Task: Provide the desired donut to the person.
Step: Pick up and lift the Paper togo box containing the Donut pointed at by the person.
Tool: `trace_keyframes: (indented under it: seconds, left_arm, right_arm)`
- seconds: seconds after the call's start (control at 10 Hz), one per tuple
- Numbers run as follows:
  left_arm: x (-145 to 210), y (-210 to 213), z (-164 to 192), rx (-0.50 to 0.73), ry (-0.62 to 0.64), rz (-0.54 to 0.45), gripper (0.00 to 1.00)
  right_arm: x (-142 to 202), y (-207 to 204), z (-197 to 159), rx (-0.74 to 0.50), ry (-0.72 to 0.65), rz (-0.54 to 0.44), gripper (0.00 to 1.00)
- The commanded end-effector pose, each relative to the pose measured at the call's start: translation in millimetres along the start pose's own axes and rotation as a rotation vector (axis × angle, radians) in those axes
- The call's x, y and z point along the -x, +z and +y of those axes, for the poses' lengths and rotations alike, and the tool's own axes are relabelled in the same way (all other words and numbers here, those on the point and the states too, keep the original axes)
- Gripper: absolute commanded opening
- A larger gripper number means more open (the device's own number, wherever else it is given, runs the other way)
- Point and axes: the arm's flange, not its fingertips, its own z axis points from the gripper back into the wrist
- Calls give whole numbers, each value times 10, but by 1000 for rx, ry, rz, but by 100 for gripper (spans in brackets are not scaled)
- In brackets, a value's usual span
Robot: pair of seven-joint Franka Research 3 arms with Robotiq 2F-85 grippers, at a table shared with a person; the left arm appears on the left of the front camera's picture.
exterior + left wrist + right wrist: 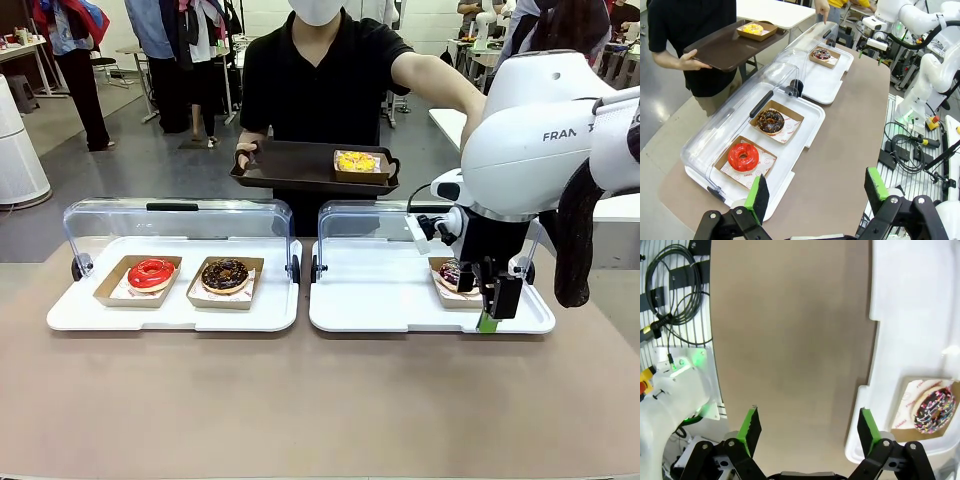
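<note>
Sprinkled donut (934,411) lies just outside one finger of right end effector (809,421) — jaws apart, empty — descent w/o recentring could clip tray (900,300) rim.

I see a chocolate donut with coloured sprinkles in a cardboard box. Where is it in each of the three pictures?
Front view: sprinkled donut at right, on the white tray, partly hidden by the right pincer.
Left wrist view: upper middle, far off.
Right wrist view: lower right corner.
Shared landmark: that white tray under it.
</note>
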Motion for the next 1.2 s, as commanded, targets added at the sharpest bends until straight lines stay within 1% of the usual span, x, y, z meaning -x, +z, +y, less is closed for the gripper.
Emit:
trace_keyframes:
  seconds: [0.0, 0.3, 0.4, 0.5, 0.7, 0.9, 1.1]
  left_arm:
    - [13, 16, -6, 6, -10, 3, 100]
    - [13, 16, -6, 6, -10, 3, 100]
    - [13, 16, -6, 6, -10, 3, 100]
    - [13, 16, -6, 6, -10, 3, 100]
    - [13, 16, -6, 6, -10, 3, 100]
    - [13, 16, -6, 6, -10, 3, 100]
    - [13, 16, -6, 6, -10, 3, 100]
  right_arm:
    - [14, -89, -157, -10, -47, -13, 100]
    - [96, -325, -485, 4, -126, -44, 100]
    - [131, -406, -631, 0, -97, -91, 100]
    - [159, -466, -748, -7, -109, -98, 100]
    - [195, -555, -915, 5, -81, -123, 100]
    - [208, -626, -971, -6, -69, -131, 100]
    - [196, -599, -933, -7, -86, -108, 100]
